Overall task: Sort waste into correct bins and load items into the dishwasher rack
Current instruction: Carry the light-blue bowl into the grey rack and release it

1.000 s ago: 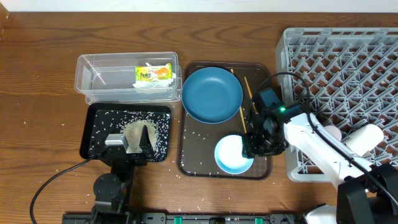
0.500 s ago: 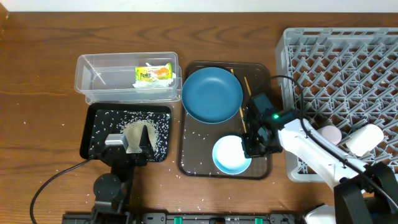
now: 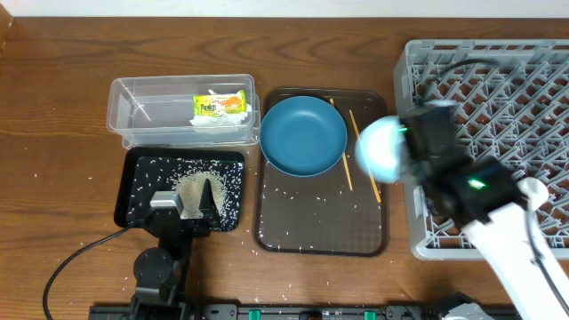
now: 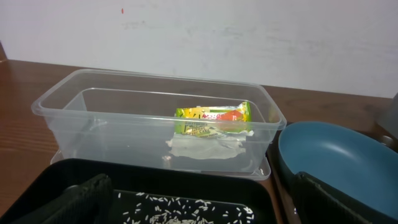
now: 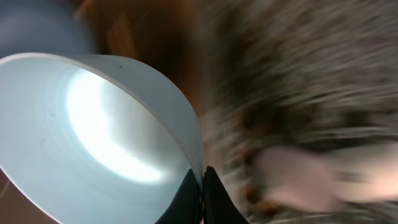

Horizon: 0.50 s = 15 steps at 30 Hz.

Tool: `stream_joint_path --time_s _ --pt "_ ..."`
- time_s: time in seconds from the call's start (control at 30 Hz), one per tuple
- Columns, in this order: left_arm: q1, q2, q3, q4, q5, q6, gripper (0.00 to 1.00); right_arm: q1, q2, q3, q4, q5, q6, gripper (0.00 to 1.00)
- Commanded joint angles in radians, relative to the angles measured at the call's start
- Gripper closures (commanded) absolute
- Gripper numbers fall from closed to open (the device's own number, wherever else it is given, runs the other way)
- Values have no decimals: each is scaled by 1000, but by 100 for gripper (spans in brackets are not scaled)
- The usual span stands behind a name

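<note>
My right gripper (image 3: 406,148) (image 5: 202,182) is shut on the rim of the white bowl (image 3: 380,148) (image 5: 93,137). It holds the bowl tilted in the air between the brown serving tray and the grey dishwasher rack (image 3: 498,84), and the picture is blurred by motion. The dark-blue plate (image 3: 303,135) (image 4: 339,152) and two chopsticks (image 3: 364,160) lie on the serving tray. In the clear tub (image 3: 133,111) (image 4: 62,106) are the snack wrapper (image 3: 220,104) (image 4: 211,115) and the napkin (image 4: 202,148). My left gripper (image 3: 188,194) (image 4: 205,208) hangs open over the black tray (image 3: 142,173), which holds rice (image 3: 229,182).
The brown serving tray (image 3: 311,222) lies between the black tray and the rack, with a few rice grains scattered on it. Loose grains also dot the table in front of both trays. My left arm's cable runs off to the front left.
The right gripper shut on the bowl's rim, lifted the bowl off the front of the serving tray and swung it back and right toward the rack. The left arm stayed still.
</note>
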Motion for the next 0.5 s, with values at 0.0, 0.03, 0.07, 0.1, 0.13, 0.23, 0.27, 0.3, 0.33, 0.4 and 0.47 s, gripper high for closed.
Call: stream_joint_path --time_s 0.0,0.03,0.07,0.1,0.13,0.23,0.27,0.3,0.33,0.4,0.47 --pt "8 -8 -30 -19 -5 -8 7 -98 -17 11 6 438 132 98" --pt "8 -8 -30 -19 -5 -8 6 -131 -11 11 18 478 145 98" --pt "8 -8 -30 -19 -5 -8 7 -173 0 11 42 509 145 98" --pt "8 -8 -30 -19 -5 -8 6 -211 13 11 64 528 141 98" --pt "8 -8 -30 -19 -5 -8 7 -253 32 11 90 547 132 98" --pt "8 -8 -30 -19 -5 -8 7 -362 114 11 185 568 11 99" --pt "8 -8 -30 -19 -5 -8 7 -393 148 11 213 573 -43 98" --pt "8 -8 -30 -19 -5 -8 7 -413 180 11 230 583 -74 99" --pt "8 -8 -30 -19 -5 -8 7 -433 218 11 245 586 -84 98" --pt "8 -8 -30 -19 -5 -8 6 -450 274 11 263 587 -84 99" --pt "8 -8 -30 -19 -5 -8 7 -457 336 11 290 620 -85 99"
